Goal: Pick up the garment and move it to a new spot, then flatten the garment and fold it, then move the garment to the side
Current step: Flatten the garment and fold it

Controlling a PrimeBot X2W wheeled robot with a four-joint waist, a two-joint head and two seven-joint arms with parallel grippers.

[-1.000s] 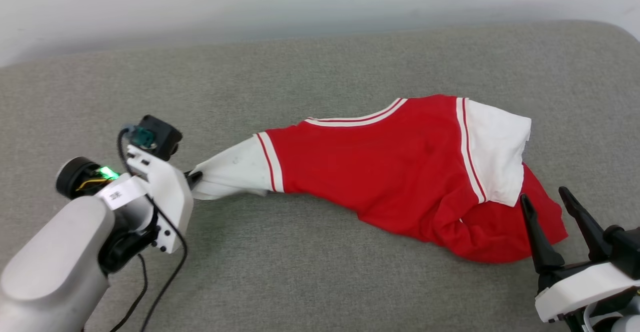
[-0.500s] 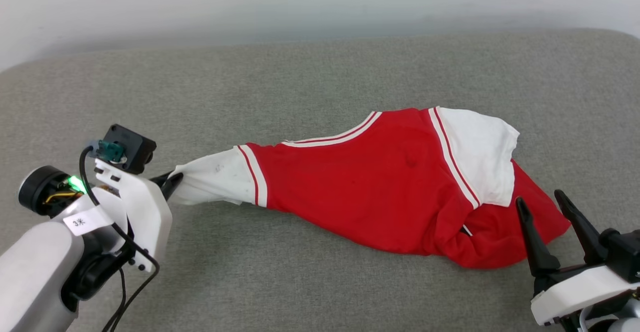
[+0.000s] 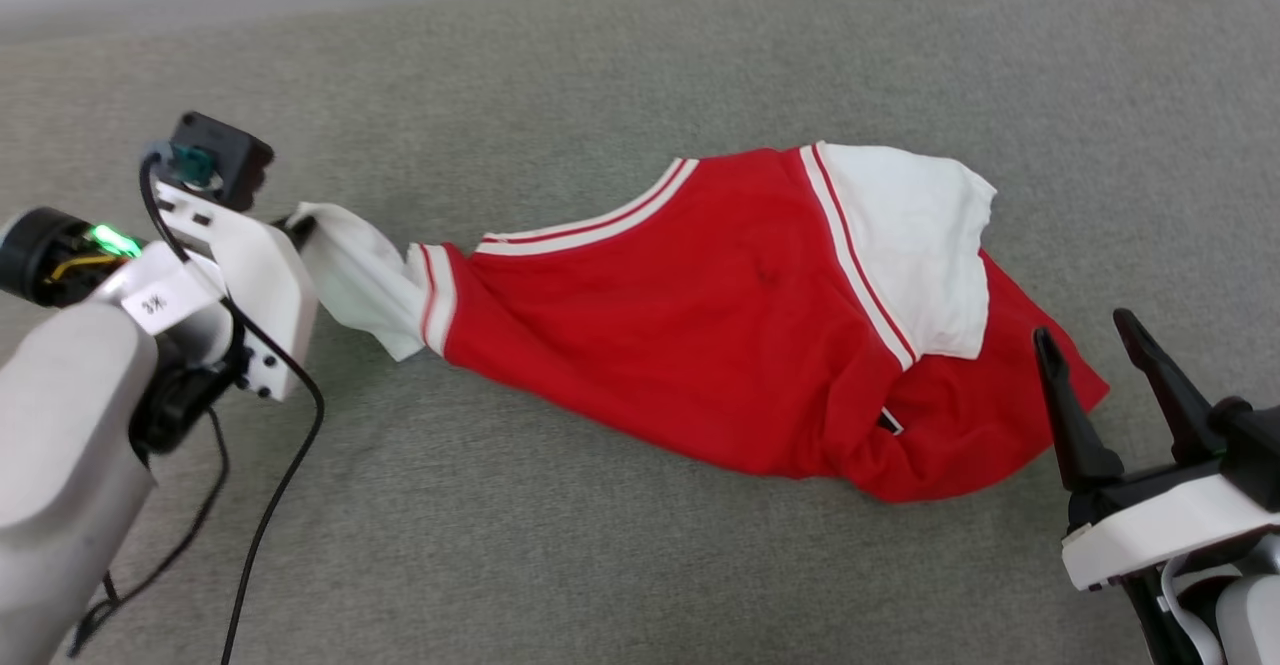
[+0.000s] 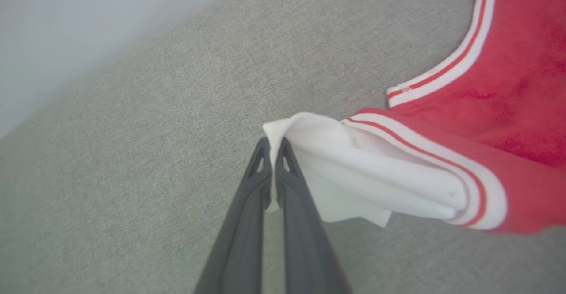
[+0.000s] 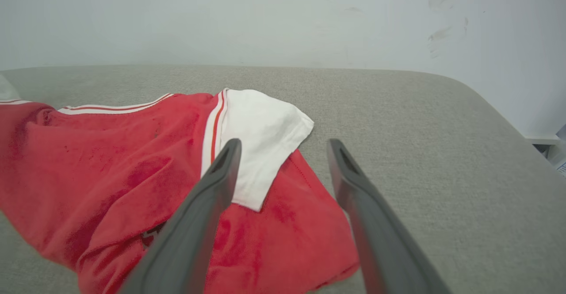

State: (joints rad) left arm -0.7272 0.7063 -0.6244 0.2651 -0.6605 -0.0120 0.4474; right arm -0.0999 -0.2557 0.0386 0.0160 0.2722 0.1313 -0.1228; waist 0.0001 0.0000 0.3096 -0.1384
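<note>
Head view: the garment [image 3: 700, 325] lies stretched across a grey fabric surface [image 3: 600, 565], with one white sleeve tip pinched by the left gripper [image 3: 298, 230]. The right gripper [image 3: 1085, 330], fingers spread, stands just beside the crumpled red hem. Left wrist view: the left gripper [image 4: 272, 146] is pressed together on the sleeve's edge. Right wrist view: the right gripper [image 5: 284, 146] hangs parted over the garment [image 5: 110, 161], near its other white sleeve.
</note>
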